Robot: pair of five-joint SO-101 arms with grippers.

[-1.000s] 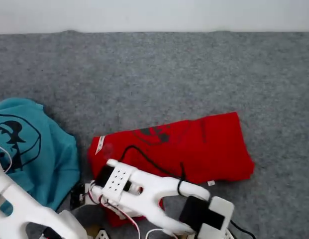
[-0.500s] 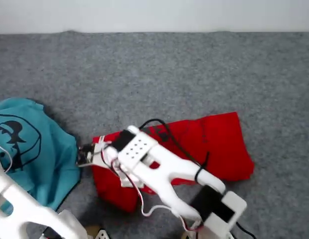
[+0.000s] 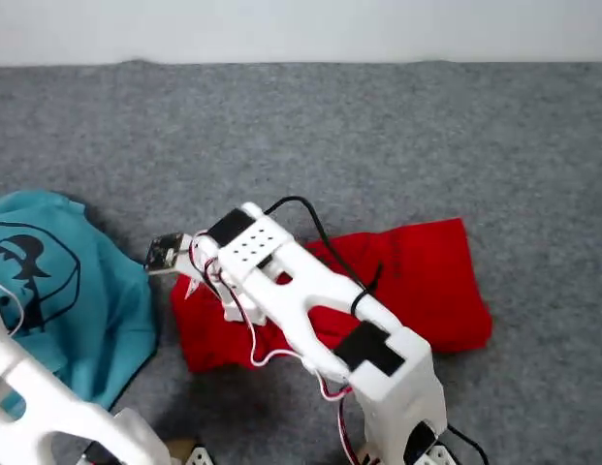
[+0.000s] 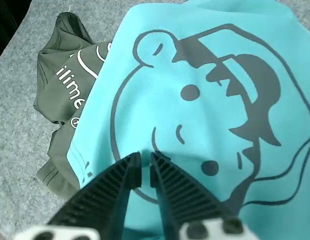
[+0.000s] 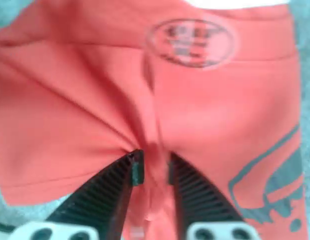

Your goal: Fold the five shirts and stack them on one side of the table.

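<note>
Right claw (image 5: 154, 167), opening at a pleat of the red shirt (image 3: 427, 281): I am swinging it from six o'clock toward ten o'clock, doubling the near hem over; fold progressing.

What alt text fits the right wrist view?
The right claw opens at a raised fold of a red shirt, with creases fanning out from its tips. A round dark print sits on the shirt beyond the claw.
</note>
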